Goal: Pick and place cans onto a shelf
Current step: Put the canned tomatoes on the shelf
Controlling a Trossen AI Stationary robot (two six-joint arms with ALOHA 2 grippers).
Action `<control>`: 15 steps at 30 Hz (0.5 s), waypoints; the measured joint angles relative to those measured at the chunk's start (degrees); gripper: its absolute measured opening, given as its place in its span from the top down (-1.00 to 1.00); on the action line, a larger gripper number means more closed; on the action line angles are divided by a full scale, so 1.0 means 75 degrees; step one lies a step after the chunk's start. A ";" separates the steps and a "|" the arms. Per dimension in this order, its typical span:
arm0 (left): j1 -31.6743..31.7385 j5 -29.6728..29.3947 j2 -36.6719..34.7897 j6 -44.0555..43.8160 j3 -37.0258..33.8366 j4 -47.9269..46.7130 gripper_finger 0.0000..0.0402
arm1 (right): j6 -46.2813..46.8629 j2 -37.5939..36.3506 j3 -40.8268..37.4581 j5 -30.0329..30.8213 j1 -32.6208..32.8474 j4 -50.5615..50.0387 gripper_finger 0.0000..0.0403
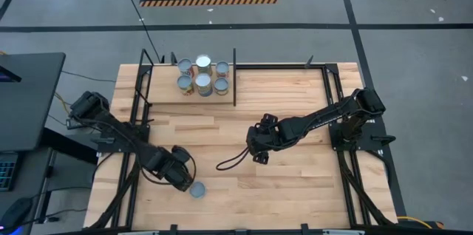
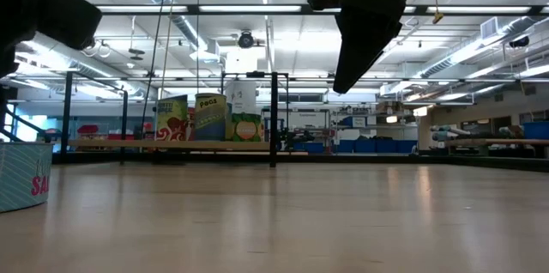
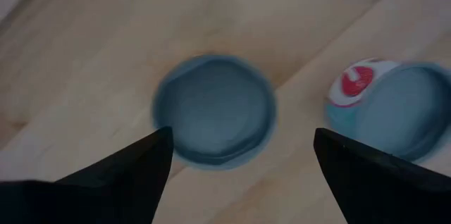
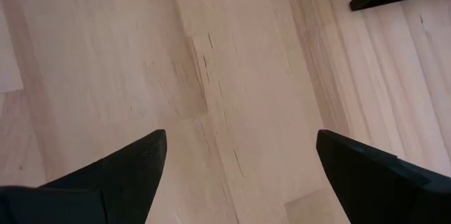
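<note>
Several cans [image 1: 201, 76] stand upright in a cluster on the shelf [image 1: 159, 87] at the table's far left; the low view shows their labels [image 2: 206, 118]. My left gripper [image 1: 181, 176] hovers open, pointing down, near the table's front left. Below it a can with a silver-blue top [image 3: 215, 111] stands on the table, nearer one fingertip than the other. A second can with a teal and red label [image 3: 394, 115] stands beside it, outside the other finger; the left wrist view shows it [image 1: 197, 189]. My right gripper [image 1: 259, 150] hangs open over bare wood at mid-table.
Black posts and rods frame the shelf [image 1: 235, 80] and the table's sides. A dark cable loop [image 1: 233, 161] sticks out in the air from the right gripper. A teal can [image 2: 21, 174] shows at the low view's left edge. Bare planks stretch between the arms and the shelf.
</note>
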 joint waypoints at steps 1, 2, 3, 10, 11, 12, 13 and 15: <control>0.0025 0.0016 0.0000 -0.0017 0.0003 0.0043 -0.73 | -0.0003 0.0000 0.0000 -0.0025 0.0000 0.0000 -0.86; 0.0057 0.0046 0.0000 -0.0047 0.0003 -0.0010 -0.73 | -0.0006 0.0000 0.0000 -0.0076 0.0000 0.0000 -0.86; 0.0097 0.0076 0.0000 -0.0104 0.0003 -0.0115 -0.73 | -0.0005 0.0000 0.0000 -0.0123 0.0000 0.0000 -0.86; 0.0345 -0.0070 0.0000 0.0461 0.0000 -0.0526 -0.75 | -0.0065 0.0000 0.0000 -0.0175 0.0082 0.0000 -0.86; 0.0371 -0.0082 0.0000 0.0642 0.0000 -0.0419 -0.75 | -0.0076 0.0000 0.0000 -0.0178 0.0099 0.0000 -0.86; 0.0384 -0.0090 0.0000 0.0723 0.0000 -0.0312 -0.74 | -0.0079 0.0000 0.0000 -0.0178 0.0115 0.0000 -0.86; 0.0405 -0.0087 0.0000 0.0707 0.0003 -0.0239 -0.71 | -0.0082 0.0000 0.0000 -0.0178 0.0131 0.0000 -0.86; 0.0453 -0.0067 0.0000 0.0517 0.0003 -0.0222 -0.64 | -0.0083 0.0000 0.0000 -0.0178 0.0174 0.0000 -0.86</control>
